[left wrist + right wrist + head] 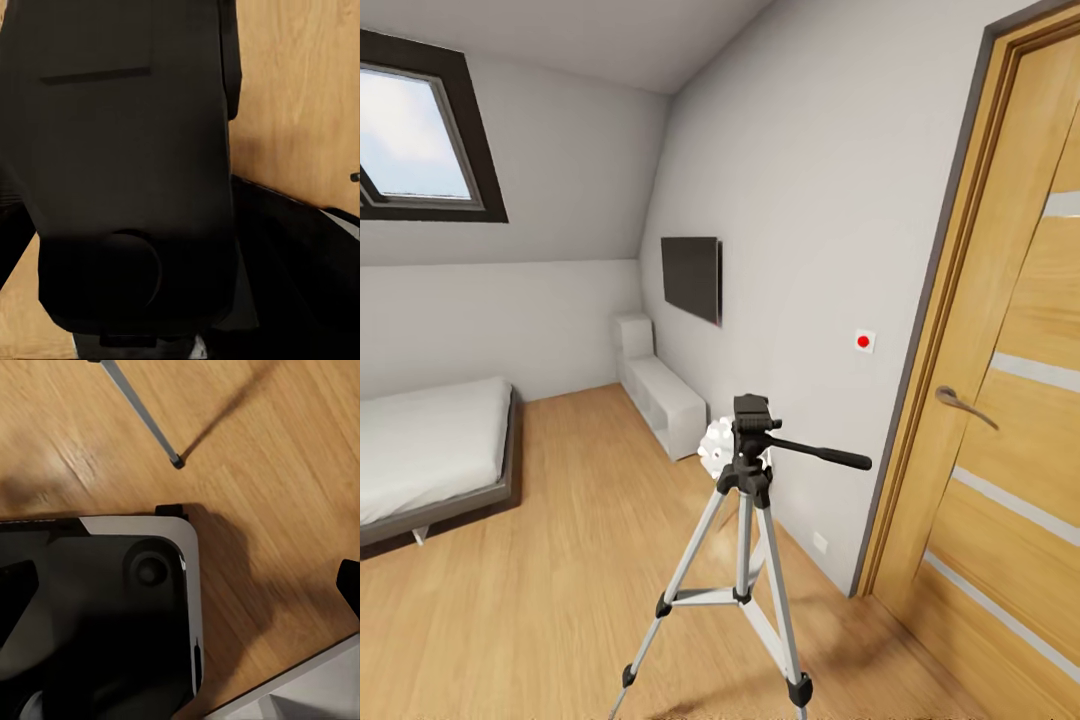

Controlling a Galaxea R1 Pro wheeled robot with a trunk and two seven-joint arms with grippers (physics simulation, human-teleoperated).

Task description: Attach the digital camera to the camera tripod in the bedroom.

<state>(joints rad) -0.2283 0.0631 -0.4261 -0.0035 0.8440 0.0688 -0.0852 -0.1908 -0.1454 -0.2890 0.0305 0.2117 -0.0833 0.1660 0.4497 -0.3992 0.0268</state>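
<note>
The camera tripod (pixel 745 520) stands on the wood floor just ahead in the head view, with silver legs, a bare black head (pixel 752 412) and its pan handle (pixel 825 455) pointing right toward the door. A black boxy body with a slot and a round boss, the digital camera (pixel 127 172), sits right in front of the left wrist lens. My left gripper (pixel 127 247) looks shut on it, its fingers mostly hidden. My right gripper (pixel 180 592) is open and holds nothing, hanging over my base and the floor. One tripod leg (pixel 142 412) ends nearby.
A wooden door (pixel 1010 400) stands close on the right. The grey bed (pixel 430 450) is at the left. A white low shelf (pixel 660 395) and a dark wall screen (pixel 692 277) line the right-hand wall. My black-and-white base (pixel 112 615) is below the right arm.
</note>
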